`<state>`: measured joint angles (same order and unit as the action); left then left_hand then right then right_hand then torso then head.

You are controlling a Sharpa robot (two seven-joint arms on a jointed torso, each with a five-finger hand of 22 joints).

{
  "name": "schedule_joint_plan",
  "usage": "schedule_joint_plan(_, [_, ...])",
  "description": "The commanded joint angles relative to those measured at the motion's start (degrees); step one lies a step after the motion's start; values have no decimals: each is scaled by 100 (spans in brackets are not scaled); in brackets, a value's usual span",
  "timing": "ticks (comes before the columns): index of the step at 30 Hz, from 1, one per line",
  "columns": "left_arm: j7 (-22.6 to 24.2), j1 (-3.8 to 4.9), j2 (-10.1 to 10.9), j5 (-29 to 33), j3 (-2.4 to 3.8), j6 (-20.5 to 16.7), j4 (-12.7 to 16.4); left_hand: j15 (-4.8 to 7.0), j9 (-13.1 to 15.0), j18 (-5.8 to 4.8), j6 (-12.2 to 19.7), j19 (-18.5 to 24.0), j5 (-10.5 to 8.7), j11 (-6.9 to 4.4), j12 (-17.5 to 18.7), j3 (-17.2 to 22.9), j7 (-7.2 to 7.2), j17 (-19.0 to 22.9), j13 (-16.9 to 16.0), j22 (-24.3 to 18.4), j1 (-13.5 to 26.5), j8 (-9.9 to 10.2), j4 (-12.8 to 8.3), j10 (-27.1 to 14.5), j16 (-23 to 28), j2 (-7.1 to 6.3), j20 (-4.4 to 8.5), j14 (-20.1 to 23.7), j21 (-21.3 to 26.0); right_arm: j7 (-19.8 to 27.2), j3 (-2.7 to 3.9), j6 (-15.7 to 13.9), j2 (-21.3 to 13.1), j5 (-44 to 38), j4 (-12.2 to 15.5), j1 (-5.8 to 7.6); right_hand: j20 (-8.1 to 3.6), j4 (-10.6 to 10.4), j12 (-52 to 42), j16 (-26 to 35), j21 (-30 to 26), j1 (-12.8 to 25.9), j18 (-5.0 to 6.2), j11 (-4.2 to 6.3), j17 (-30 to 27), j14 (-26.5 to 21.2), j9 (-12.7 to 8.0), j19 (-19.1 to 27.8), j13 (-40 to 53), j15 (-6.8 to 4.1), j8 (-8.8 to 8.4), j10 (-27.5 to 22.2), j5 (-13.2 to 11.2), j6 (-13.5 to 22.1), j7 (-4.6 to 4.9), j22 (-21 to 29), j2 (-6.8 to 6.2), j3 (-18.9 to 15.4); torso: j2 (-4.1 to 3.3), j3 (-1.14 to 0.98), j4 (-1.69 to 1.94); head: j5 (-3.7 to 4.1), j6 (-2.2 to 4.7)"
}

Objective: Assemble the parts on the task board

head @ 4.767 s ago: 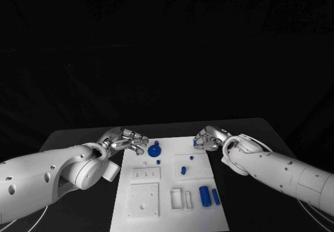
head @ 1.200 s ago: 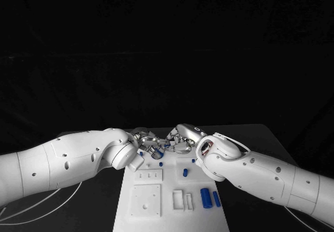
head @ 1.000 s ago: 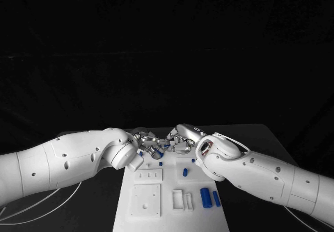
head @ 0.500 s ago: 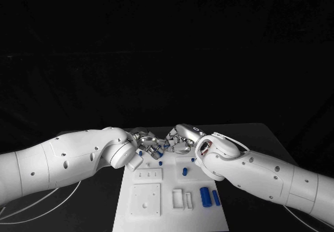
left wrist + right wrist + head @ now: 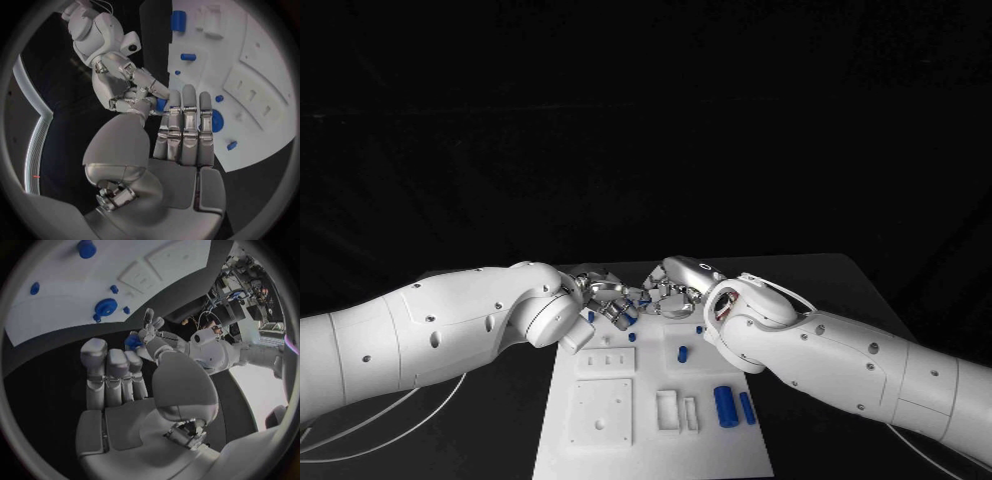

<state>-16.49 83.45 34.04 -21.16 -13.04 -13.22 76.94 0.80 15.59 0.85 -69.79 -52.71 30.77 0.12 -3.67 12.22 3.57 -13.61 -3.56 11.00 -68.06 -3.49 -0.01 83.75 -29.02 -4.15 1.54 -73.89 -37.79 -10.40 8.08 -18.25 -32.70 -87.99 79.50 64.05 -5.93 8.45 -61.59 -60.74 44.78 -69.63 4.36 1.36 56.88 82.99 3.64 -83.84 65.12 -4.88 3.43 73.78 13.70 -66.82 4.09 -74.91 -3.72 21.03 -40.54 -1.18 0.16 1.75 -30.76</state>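
While both silver hands meet, left hand [image 5: 599, 293] and right hand [image 5: 678, 290] fingers pinch one small blue part [image 5: 132, 341].

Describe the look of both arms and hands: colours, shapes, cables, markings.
Both arms are glossy white, built from rounded shells with small dark screw holes. Thin white cables loop beneath the left arm near the table. The left hand and right hand are silver metal with segmented fingers; in the wrist views each shows a smooth grey palm plate and a domed thumb base. I can make out no lettering.
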Motion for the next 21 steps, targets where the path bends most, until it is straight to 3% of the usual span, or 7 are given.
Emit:
schedule_joint_plan(1, [23,15,-33,-17,11,309,47,8,200,-85,-155,57,20,-15,-32,21,-187,7,-6,16,9,-35,-26,91,-57,42,-14,12,-38,-34,-2,51,-6,-36,-14,-3,-37,-9,15,34,-31,-45,-3,25,-7,-8,4,-91,-2,-38,13,-4,-30,-30,1,-522,-5,10,-3,0,-2,0,-8])
schedule_joint_plan(6, [-2,15,-38,-50,11,294,35,30,573,-85,-149,77,53,-41,-70,6,-219,-51,-13,61,-15,-47,-59,162,-244,52,-3,38,-95,-20,-3,52,-10,-19,-5,-3,-37,-9,15,34,-31,-45,-3,25,-7,-8,4,-91,-2,-38,13,-4,-30,-30,1,-522,-5,10,0,0,1,2,-3])
schedule_joint_plan(7, [-2,14,-40,-54,11,285,33,33,754,-85,-120,101,63,-44,-83,-3,-223,-89,-14,90,-14,-41,-73,165,-349,62,0,95,-133,-15,-3,55,-10,-14,-3,-3,-37,-9,15,34,-31,-45,-3,25,-7,-8,4,-91,-2,-38,13,-4,-30,-30,1,-522,-5,10,-1,0,1,3,-5])
schedule_joint_plan(8, [-2,14,-41,-57,11,279,31,21,1219,-85,-16,178,76,-30,-115,4,-209,-141,-26,168,-5,-30,-106,146,-579,68,-6,244,-230,-12,-3,58,-10,-10,0,-3,-37,-9,15,34,-31,-45,-3,25,-7,-8,4,-91,-2,-38,13,-4,-30,-30,1,-522,-5,10,-1,0,2,3,-6])
schedule_joint_plan(13, [-6,14,-47,-66,11,250,25,43,1327,-85,-43,182,103,-57,-136,39,-243,-99,-15,184,-19,-37,-132,171,-588,73,9,197,-251,4,-5,84,-9,5,9,-3,-38,-6,14,37,-32,-46,-4,25,-8,-10,5,-91,0,-38,14,-5,-36,-35,-1,-522,7,8,2,0,2,8,-10])
schedule_joint_plan(15, [-5,14,-46,-68,11,245,24,59,1593,-85,-14,190,123,-70,-179,60,-254,-111,-9,230,-47,-27,-188,180,-688,81,33,216,-316,9,-6,94,-11,11,10,-3,-37,0,14,41,-29,-47,-5,25,-10,-10,5,-91,1,-38,14,-6,-52,-37,-2,-523,13,3,2,0,2,8,-9])
schedule_joint_plan(21, [13,13,-40,-68,12,224,21,92,1919,-85,-18,232,241,-101,-331,130,-249,-153,-45,326,-121,-48,-320,238,-835,155,68,224,-459,26,-9,122,-20,37,9,-3,-37,0,14,41,-29,-47,-5,25,-10,-10,5,-91,1,-38,14,-6,-52,-37,-2,-523,13,3,-1,-1,-1,13,-8])
